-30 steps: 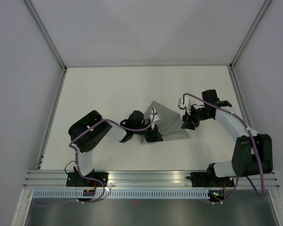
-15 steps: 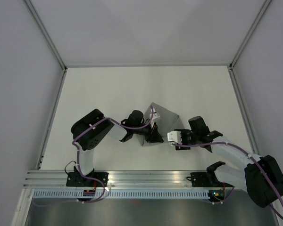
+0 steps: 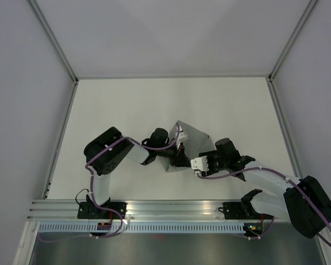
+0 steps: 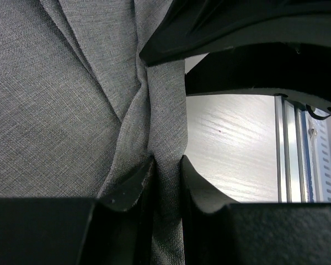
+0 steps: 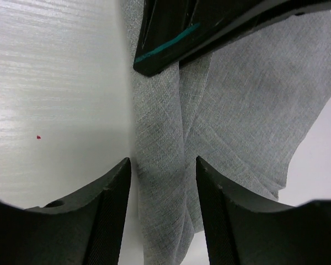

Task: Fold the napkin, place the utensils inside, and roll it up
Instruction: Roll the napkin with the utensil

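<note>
- Left wrist view: left claw (image 4: pixel 165 165) is pinching a raised ridge of the napkin (image 4: pixel 55 110), its jaws drawn tight on the cloth. It is seemingly anchoring that near edge for a fold.
- Right claw (image 5: pixel 163 165) is hovering with jaws parted, straddling the same ridge from the opposite side and not squeezing it. It is probably lining up a second grip, so that the left claw can let go of the edge.
- Both claws are meeting nose to nose, just beside each other, at the napkin's near corner.
- Napkin is lying rumpled in a rough triangle around the middle of the table (image 3: pixel 127 99), spreading away from the claws toward the far side.
- Utensils are not showing in any view; whether they are hiding under the cloth cannot be told.
- No container is appearing in the scene. Nothing is showing inside the napkin, which is meant to wrap the cutlery.
- Folding step is looking barely begun, with placing and rolling not yet done.
</note>
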You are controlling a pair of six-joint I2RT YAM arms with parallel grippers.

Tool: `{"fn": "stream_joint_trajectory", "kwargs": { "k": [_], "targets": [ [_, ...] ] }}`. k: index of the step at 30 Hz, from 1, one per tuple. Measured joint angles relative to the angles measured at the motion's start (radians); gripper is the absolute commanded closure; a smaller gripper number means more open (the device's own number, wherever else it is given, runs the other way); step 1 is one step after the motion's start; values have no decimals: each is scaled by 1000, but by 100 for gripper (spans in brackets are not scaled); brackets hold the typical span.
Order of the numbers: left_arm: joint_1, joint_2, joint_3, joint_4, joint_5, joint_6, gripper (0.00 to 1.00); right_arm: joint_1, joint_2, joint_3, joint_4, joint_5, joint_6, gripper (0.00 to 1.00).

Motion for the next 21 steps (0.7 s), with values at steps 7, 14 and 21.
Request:
{"fn": "stream_joint_trajectory", "kwargs": {
  "k": [7,14,21],
  "targets": [
    [6,1,7,-16,6,0,77,29,126,96,-64,6,-31,83],
    [3,-46,-13,-51,-34,3,47,29,214,235,-255,13,-36,87],
    [4,-135,-43,-116,-184,18,45,29,278,364,-498,18,-34,88]
  ]
}}
